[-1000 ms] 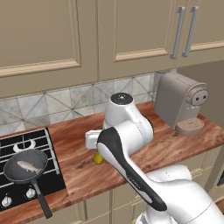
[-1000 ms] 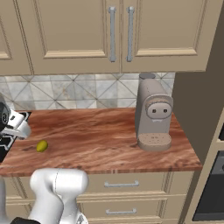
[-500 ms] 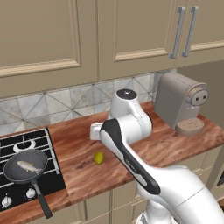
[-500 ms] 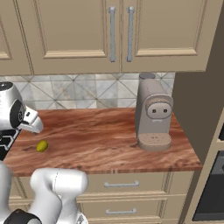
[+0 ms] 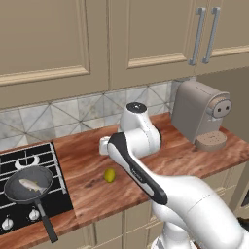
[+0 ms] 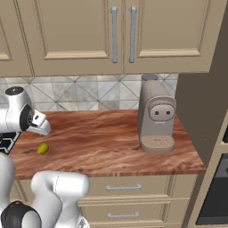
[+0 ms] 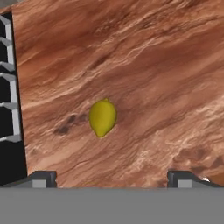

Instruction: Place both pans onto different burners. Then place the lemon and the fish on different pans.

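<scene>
1. Yellow-green lemon (image 5: 110, 175): lying on its side on the wooden counter (image 5: 194, 155), near the front edge and just beside the hob's right edge; nothing is touching it.
2. Gripper (image 7: 111, 177): hanging above the lemon with its two dark tips standing wide apart and nothing between them; the fruit is showing between and beyond the tips in the hand view.
3. Grey-inside pan (image 5: 28, 184): sitting on the front right burner of the black hob (image 5: 14, 160), its long black handle pointing toward the front edge.
4. Silvery fish (image 5: 30, 184): lying inside that pan.
5. Beige coffee machine (image 5: 200, 115): standing toward the counter's right end, against the tiled wall, well apart from the lemon.
</scene>
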{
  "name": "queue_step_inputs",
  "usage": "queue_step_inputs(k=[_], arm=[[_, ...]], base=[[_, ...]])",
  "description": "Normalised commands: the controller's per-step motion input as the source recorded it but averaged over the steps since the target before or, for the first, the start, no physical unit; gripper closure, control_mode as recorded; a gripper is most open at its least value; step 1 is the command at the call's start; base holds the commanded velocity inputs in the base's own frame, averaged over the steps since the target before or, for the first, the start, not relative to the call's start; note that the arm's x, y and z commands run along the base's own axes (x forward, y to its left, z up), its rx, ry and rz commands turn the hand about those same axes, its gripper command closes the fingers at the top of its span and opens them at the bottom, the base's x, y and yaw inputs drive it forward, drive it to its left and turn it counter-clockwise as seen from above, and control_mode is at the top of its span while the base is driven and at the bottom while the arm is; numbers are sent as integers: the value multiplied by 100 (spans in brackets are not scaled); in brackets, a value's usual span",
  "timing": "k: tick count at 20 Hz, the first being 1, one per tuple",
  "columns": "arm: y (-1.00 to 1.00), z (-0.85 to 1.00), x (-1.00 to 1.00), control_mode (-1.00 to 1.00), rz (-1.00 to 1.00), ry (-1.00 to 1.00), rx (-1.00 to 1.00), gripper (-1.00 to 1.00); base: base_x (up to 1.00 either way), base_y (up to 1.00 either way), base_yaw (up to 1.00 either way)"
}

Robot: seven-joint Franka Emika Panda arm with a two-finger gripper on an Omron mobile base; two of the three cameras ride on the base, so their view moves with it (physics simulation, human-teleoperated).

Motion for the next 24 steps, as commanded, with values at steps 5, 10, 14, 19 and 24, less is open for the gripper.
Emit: queue_step_inputs(k=[5,10,14,19,24], arm=[[0,-23,21,-100,0,0,1,-100],[5,-21,25,-100,0,0,2,-100],[6,-23,23,-100,0,0,0,-100],[19,-24,22,-100,0,0,0,-100],[15,-22,9,-100,0,0,0,-100]], base=[[0,0,0],[0,0,0],[0,0,0],[0,0,0],[0,0,0]])
